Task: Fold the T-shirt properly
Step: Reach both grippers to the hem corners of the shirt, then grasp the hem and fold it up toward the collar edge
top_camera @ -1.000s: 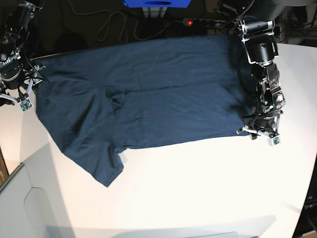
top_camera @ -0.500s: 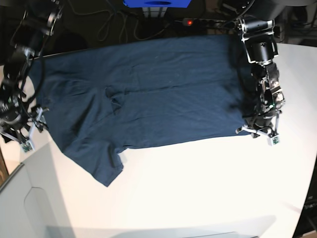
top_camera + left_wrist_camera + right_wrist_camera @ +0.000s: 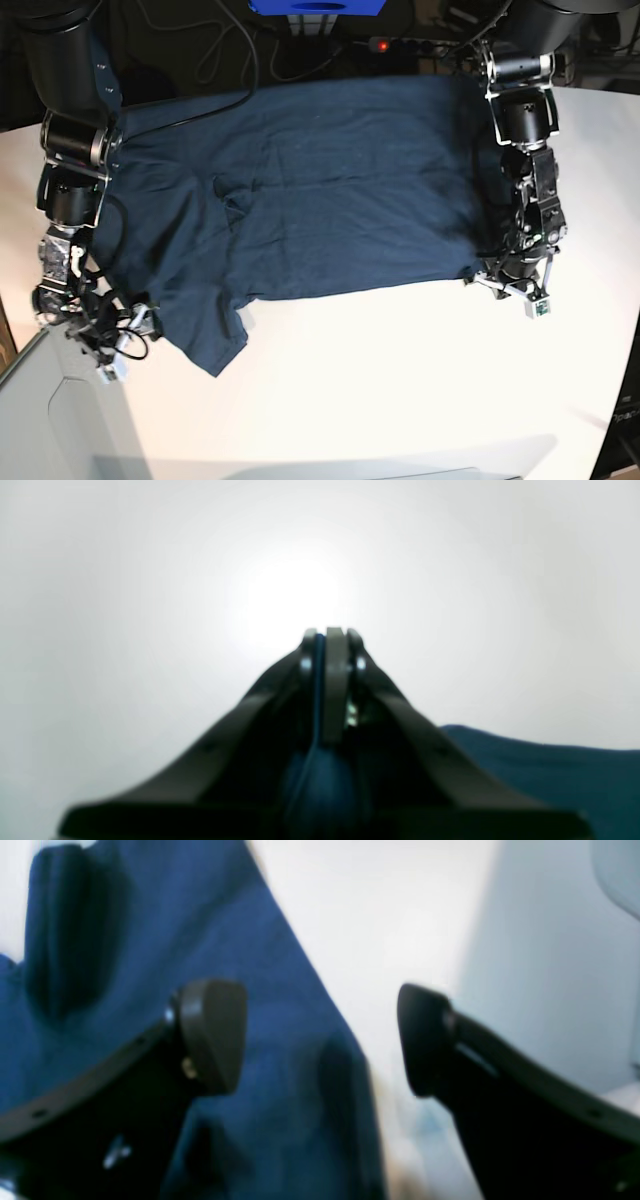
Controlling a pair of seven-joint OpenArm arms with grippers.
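T-shirt (image 3: 320, 180) hem pinched in closed left fingers (image 3: 327, 645), right fingers (image 3: 215, 1035) spread wide, seemingly empty, cables (image 3: 215, 45) behind.

wide open white table (image 3: 400, 380) in front of the T-shirt (image 3: 320, 190), cables (image 3: 215, 45) and power strip (image 3: 410, 45) crowding the back edge

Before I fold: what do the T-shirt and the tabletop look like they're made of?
T-shirt: soft, thin knit fabric, likely cotton; matte navy, it creases and lies limp. The left gripper is pinching its edge flat. Table: smooth, hard white surface, probably laminate or painted board; faint sheen, no visible texture.
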